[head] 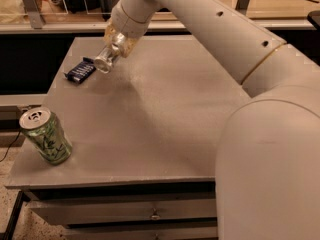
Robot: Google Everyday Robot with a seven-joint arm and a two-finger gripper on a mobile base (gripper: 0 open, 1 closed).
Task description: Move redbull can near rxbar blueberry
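Observation:
My gripper is shut on the redbull can, a slim shiny silver can held tilted in the air above the far left part of the grey table. The can's lower end points down and to the left. The rxbar blueberry, a small flat dark blue bar, lies on the table near the far left edge, just left of the can. The can hangs above the table and does not touch the bar.
A wider green-patterned can with a silver top stands at the table's front left corner. My white arm spans the right side of the view. Drawers sit under the table front. A rail runs behind the table.

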